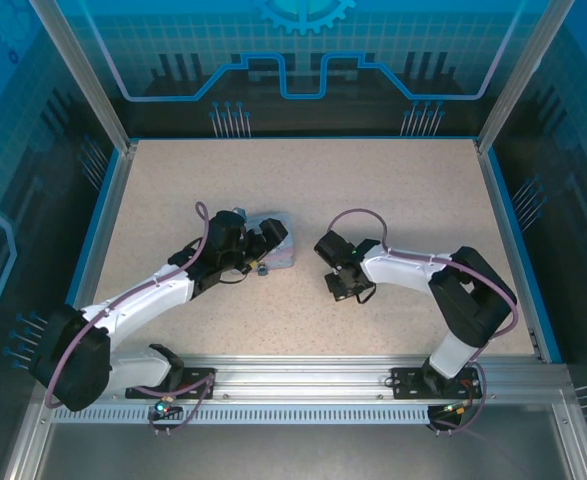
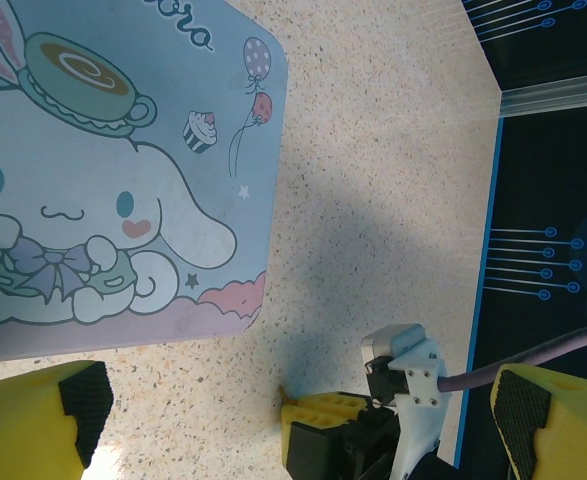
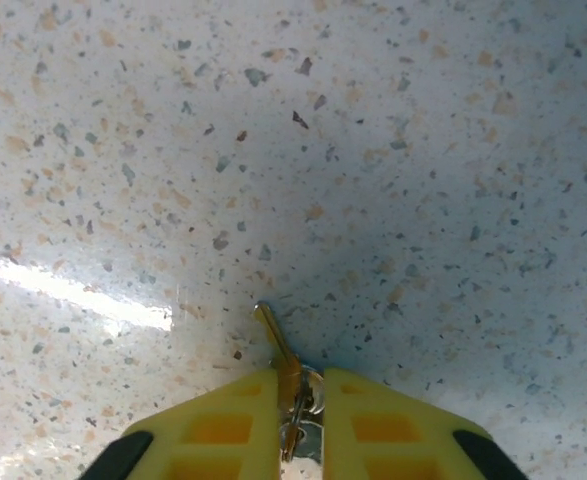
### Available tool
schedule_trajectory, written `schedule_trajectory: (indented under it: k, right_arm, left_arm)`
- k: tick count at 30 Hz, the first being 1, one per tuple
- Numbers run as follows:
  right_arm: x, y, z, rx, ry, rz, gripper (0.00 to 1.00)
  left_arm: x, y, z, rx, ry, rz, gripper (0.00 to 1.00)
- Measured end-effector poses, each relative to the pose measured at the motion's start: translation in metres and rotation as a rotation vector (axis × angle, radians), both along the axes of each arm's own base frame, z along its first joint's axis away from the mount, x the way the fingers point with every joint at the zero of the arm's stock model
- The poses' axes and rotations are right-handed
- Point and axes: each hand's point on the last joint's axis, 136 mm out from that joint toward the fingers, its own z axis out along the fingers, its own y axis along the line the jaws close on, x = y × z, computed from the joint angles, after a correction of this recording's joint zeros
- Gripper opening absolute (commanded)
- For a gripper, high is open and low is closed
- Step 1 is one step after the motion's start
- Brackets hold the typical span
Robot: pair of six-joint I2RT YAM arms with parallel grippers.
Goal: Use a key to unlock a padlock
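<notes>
Pinches the key point(image 3: 276, 345) tight in the right gripper point(image 3: 298, 390), blade jutting over the speckled table point(image 3: 373, 150). Holds the left gripper point(image 1: 256, 243) spread wide above the cartoon tin point(image 2: 123, 200).
</notes>
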Motion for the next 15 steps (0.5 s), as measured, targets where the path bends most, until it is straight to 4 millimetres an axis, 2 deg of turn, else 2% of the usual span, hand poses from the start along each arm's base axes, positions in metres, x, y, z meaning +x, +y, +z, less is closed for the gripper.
schedule_trajectory:
  k: [2,10,15]
  right_arm:
    - [0.001,0.001,0.002,0.008,-0.008,-0.004,0.00]
    - [-0.005,0.003,0.005,0.050,0.010,-0.004,0.00]
    - [-0.002,0.004,0.022,0.117,-0.006,-0.020,0.00]
  left_arm:
    - [0.000,0.000,0.000,0.000,0.000,0.000,0.99]
    - [0.000,0.000,0.000,0.001,0.000,0.000,0.99]
    - [0.000,0.000,0.000,0.001,0.000,0.000,0.99]
